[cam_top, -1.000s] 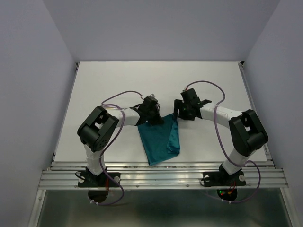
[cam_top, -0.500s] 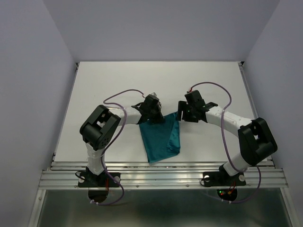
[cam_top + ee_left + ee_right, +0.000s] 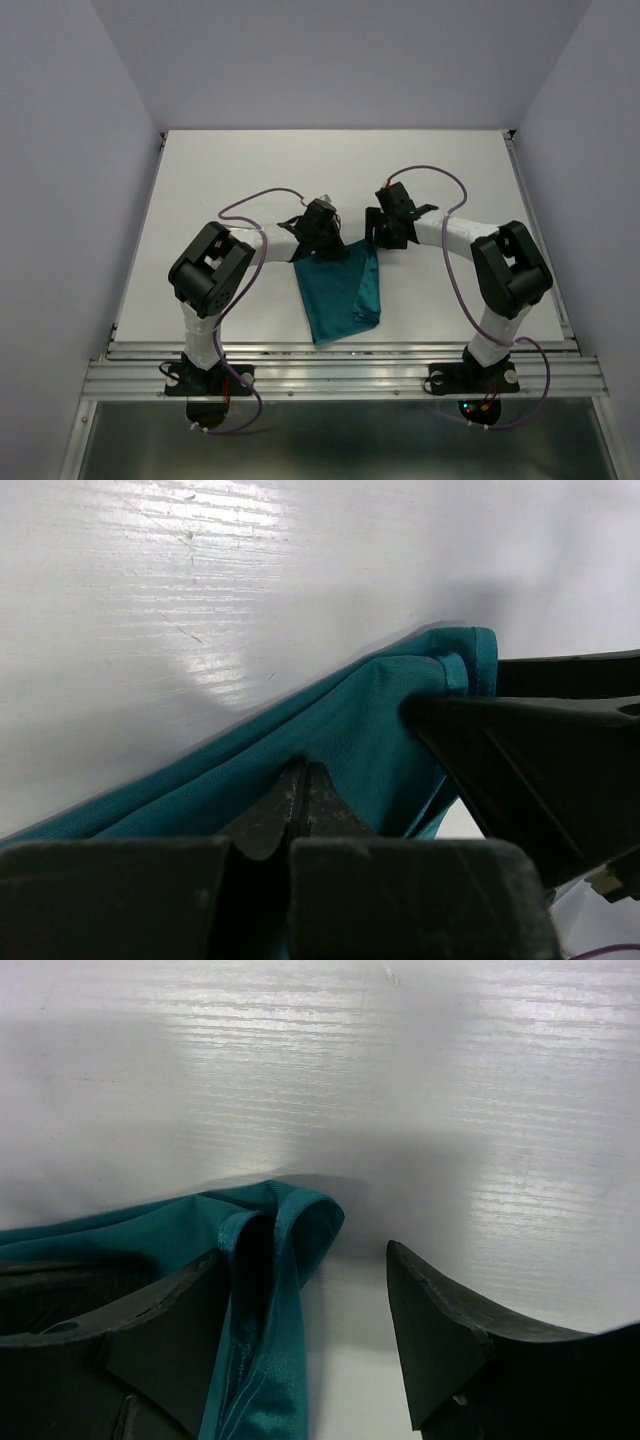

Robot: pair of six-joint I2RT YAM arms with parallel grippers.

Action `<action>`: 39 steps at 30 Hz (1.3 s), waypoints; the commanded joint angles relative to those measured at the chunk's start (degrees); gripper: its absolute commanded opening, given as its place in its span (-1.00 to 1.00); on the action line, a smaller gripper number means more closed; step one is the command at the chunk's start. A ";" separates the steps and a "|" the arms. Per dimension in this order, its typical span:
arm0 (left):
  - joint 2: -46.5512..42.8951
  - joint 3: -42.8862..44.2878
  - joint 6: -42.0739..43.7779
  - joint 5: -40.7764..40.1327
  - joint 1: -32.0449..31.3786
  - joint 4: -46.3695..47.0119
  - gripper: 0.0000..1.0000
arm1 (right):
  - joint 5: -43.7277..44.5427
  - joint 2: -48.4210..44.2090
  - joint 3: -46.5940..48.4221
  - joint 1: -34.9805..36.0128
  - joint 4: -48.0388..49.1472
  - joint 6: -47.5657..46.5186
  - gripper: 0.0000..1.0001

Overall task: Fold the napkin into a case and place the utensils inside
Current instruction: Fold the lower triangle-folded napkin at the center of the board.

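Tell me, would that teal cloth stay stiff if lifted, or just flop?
Probably floppy: the napkin lies in soft folds, its corner curled over. Its sheen suggests it could slip, though the left gripper pinches a fold. It looks thin, so likely light.

Both arms, the left arm (image 3: 212,272) and the right arm (image 3: 512,272), pair white tubular links with bulky black joint housings. Thin purple cables (image 3: 250,205) loop loosely along each. The round bases (image 3: 205,380) are black, and the gripper fingers (image 3: 440,1350) are matte black wedges.
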 commanded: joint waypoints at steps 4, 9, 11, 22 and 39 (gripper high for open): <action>0.03 2.77 1.79 -0.27 0.79 -0.23 -1.00 | -0.38 0.75 1.53 0.22 4.74 -0.62 0.31; 0.30 2.94 2.14 -0.18 0.88 -0.23 -1.00 | -1.00 1.80 1.36 0.22 5.62 0.00 0.22; 0.47 3.03 2.41 -0.18 1.14 -0.32 -1.00 | -1.17 2.06 1.00 0.22 6.24 0.44 0.12; 2.49 4.00 2.85 0.96 1.67 -0.41 -1.00 | -2.49 0.84 -0.66 0.22 9.05 1.32 -0.77; 4.87 3.47 2.05 1.66 2.63 0.30 -1.00 | -5.13 -5.23 -2.69 2.16 9.84 2.02 -0.89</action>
